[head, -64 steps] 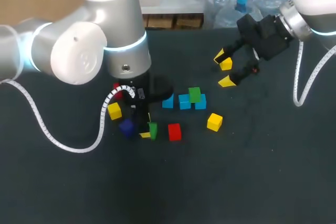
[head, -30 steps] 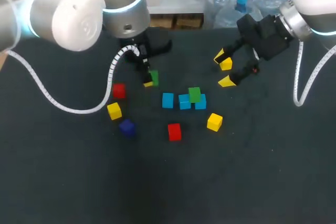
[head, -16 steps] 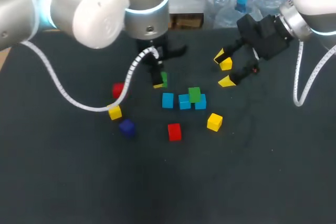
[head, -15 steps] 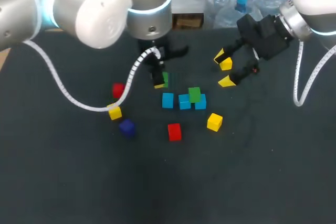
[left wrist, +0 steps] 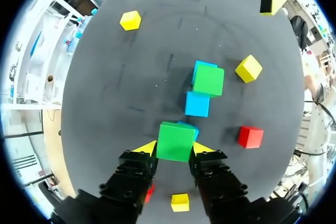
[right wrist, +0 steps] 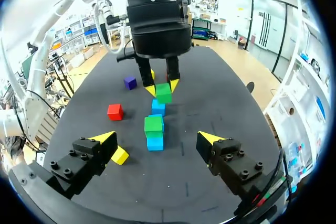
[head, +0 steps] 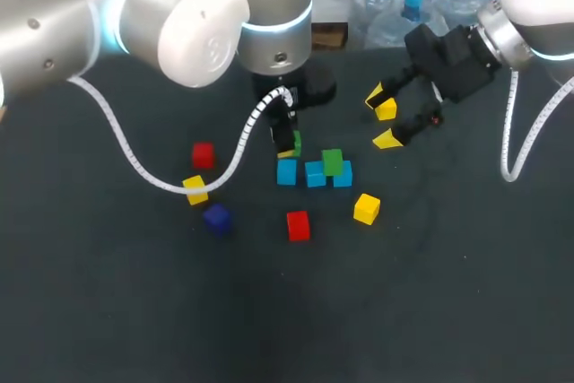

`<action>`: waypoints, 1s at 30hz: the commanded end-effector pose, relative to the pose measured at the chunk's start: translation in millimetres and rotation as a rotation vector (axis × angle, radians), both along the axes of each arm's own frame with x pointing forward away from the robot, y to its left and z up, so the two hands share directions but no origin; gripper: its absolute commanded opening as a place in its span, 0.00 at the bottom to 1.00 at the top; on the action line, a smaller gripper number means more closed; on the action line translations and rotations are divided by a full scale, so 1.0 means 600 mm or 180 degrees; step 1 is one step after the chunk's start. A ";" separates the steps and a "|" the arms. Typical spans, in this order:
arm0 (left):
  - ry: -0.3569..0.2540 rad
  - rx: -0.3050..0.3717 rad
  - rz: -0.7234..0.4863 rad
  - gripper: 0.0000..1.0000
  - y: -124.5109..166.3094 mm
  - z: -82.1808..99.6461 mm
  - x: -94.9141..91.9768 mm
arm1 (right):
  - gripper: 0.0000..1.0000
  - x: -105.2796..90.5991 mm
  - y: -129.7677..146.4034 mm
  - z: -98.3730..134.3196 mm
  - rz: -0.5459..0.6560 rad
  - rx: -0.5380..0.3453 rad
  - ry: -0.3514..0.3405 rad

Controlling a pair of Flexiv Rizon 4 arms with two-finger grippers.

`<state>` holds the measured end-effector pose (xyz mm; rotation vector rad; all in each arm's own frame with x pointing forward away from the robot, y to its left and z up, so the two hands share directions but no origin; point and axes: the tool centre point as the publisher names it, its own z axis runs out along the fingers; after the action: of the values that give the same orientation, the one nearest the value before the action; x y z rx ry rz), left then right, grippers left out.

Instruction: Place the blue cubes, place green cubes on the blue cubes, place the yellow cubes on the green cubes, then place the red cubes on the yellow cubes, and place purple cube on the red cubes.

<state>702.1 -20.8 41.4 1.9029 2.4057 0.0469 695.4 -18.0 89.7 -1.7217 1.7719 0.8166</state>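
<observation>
While over blue cube [head: 286, 172], left hand [left wrist: 175, 149] tight on green cube [left wrist: 175, 139]; right hand [head: 383, 120] apart.

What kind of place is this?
Probably a robotics test lab: the left claw holds a green cube over a blue cube, and the right claw hangs open above a dark table.

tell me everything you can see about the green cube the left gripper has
The green cube is a small plain block with flat faces and crisp edges, matte, perhaps painted wood. The left gripper is shut on it, one yellow tip pressed against each of two opposite sides, and its top face sits level. It hangs right over the end blue cube of a short row, which peeks out past its far edge. The two do not touch. Nothing else touches it.
</observation>
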 end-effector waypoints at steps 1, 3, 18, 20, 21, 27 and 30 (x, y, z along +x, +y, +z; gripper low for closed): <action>0.0035 -0.0013 0.0001 0.00 -0.001 -0.006 0.007 | 1.00 0.001 0.000 -0.001 0.0001 0.0003 -0.0001; 0.0051 -0.0031 0.0010 0.00 -0.001 -0.008 0.008 | 1.00 0.001 0.000 -0.001 0.0001 0.0003 -0.0001; 0.0104 -0.0068 0.0010 0.00 -0.005 -0.016 0.008 | 1.00 0.001 0.000 -0.001 0.0001 0.0003 -0.0001; 0.0115 -0.0077 0.0013 0.00 -0.007 -0.017 0.007 | 1.00 0.001 0.000 -0.001 0.0001 0.0003 -0.0001; 0.0115 -0.0083 0.0021 0.00 -0.007 -0.018 0.007 | 1.00 0.001 0.000 -0.001 0.0001 0.0003 -0.0001; 0.0118 -0.0153 0.0115 0.00 -0.007 -0.026 0.005 | 1.00 0.001 0.000 -0.001 0.0001 0.0003 -0.0001; 0.0112 -0.0157 0.0118 0.00 -0.008 -0.028 0.006 | 1.00 0.001 0.000 -0.001 0.0001 0.0003 -0.0001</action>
<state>704.3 -25.9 26.3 1.8521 2.4426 -0.0395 695.4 -18.0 89.6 -1.7217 1.7719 0.8166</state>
